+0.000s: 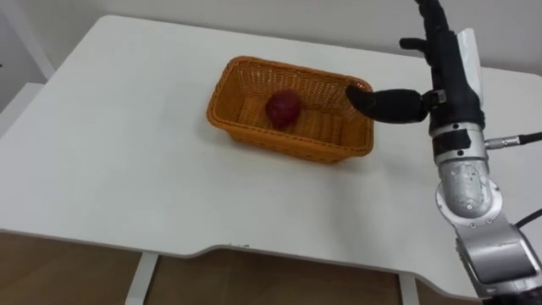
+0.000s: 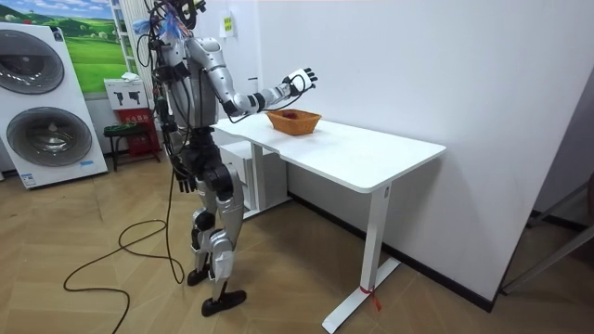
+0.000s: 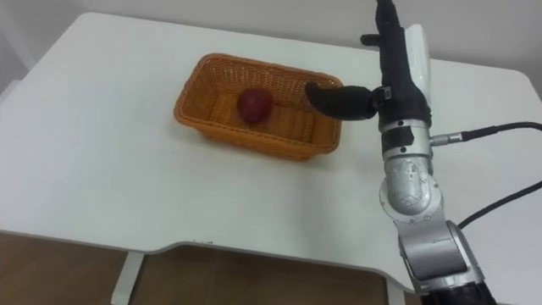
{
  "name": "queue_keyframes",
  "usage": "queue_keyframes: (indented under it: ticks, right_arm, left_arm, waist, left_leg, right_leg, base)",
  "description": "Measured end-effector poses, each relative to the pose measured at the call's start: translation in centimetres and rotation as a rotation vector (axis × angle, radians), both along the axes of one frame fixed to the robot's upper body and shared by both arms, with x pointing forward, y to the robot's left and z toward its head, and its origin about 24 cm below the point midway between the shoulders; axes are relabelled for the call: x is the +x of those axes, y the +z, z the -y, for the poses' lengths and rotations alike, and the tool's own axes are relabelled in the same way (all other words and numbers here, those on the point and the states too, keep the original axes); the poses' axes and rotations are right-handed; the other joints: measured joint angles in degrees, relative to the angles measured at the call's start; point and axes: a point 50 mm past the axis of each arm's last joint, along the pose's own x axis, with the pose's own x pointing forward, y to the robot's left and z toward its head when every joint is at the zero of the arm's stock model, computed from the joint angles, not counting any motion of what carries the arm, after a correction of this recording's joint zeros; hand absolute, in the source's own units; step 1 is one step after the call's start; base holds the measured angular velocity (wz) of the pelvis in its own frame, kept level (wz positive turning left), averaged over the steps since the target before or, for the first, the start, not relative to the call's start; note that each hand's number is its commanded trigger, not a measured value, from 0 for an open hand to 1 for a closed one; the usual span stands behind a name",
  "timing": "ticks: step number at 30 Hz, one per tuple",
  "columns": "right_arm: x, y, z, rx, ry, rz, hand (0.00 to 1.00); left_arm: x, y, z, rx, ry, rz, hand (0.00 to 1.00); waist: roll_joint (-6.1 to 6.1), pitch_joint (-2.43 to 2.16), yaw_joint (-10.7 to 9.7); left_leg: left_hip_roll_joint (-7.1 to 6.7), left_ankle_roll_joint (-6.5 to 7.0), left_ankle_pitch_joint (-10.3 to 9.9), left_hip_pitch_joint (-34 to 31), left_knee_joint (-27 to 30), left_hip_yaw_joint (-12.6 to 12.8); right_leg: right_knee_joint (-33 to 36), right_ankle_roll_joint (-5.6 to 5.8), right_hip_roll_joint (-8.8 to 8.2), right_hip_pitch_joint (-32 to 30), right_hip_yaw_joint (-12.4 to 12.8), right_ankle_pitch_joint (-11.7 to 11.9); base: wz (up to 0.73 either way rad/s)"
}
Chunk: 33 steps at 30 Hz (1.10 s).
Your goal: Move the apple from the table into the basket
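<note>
Your apple (image 1: 284, 108) lies in the basket (image 1: 279, 141) on the counter (image 1: 127, 161). Your right hand (image 1: 446, 78) hovers beside the basket's right end, seemingly wide and empty.

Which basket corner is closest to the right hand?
The far-right corner of the basket: the open right hand has its thumb by the rim there. The apple lies mid-basket.

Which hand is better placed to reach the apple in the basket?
Right, likely: the right hand hovers open beside the basket's right end, thumb toward the apple.
</note>
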Motion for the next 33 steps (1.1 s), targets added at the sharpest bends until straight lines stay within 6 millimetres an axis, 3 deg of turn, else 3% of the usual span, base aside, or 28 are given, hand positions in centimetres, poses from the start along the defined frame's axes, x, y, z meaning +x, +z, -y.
queue_keyframes:
  ticks: [15, 19, 21, 28, 33]
  right_arm:
    - [0.1, -0.4, 0.2, -0.004, -0.009, -0.026, 0.0]
    - [0.1, -0.6, 0.7, 0.006, -0.05, -0.02, 0.0]
    - [0.1, -0.4, 1.3, 0.038, -0.083, -0.005, 0.0]
    - [-0.7, 1.6, 5.9, 0.131, -0.379, 0.167, 0.0]
    - [-2.7, 3.1, 10.4, 0.184, -0.65, 0.323, 0.0]
  left_arm:
    - [-0.2, 0.1, -0.3, 0.008, 0.004, -0.014, 0.0]
    - [-0.4, 0.1, -0.3, 0.013, 0.008, -0.019, 0.0]
    - [-0.6, 0.1, -0.3, 0.017, 0.014, -0.022, 0.0]
    - [-1.6, 0.2, -0.7, 0.058, 0.081, -0.02, 0.0]
    - [-2.9, 0.5, -1.2, 0.085, 0.128, -0.015, 0.0]
  waist:
    - [-0.06, -0.02, -0.3]
    - [0.41, 0.1, -0.73]
    - [0.81, 0.28, -1.15]
    - [1.83, -0.59, -3.27]
    - [1.67, -0.84, -5.95]
  left_leg:
    - [0.01, 0.0, 0.0, 0.04, 0.08, -0.1]
    - [-0.01, 0.0, 0.0, 0.33, 0.12, -0.15]
    - [-0.02, 0.0, 0.0, 0.84, 0.09, -0.22]
    - [-0.03, -0.02, 0.01, 0.84, 0.03, -0.58]
    - [-0.05, -0.03, 0.02, 0.91, 0.03, -0.77]
  right_leg:
    - [-0.06, 0.0, -0.01, 0.21, -0.24, 0.0]
    - [-0.05, 0.0, -0.06, 0.44, -0.31, 0.0]
    - [-0.06, 0.0, -0.09, 1.01, -0.41, 0.0]
    - [-0.06, 0.01, -0.13, 1.09, -1.08, 0.0]
    - [-0.02, 0.01, -0.16, 1.24, -1.54, 0.0]
  base:
    - [0.0]
    - [0.0]
    - [0.0]
    - [0.02]
    - [0.01]
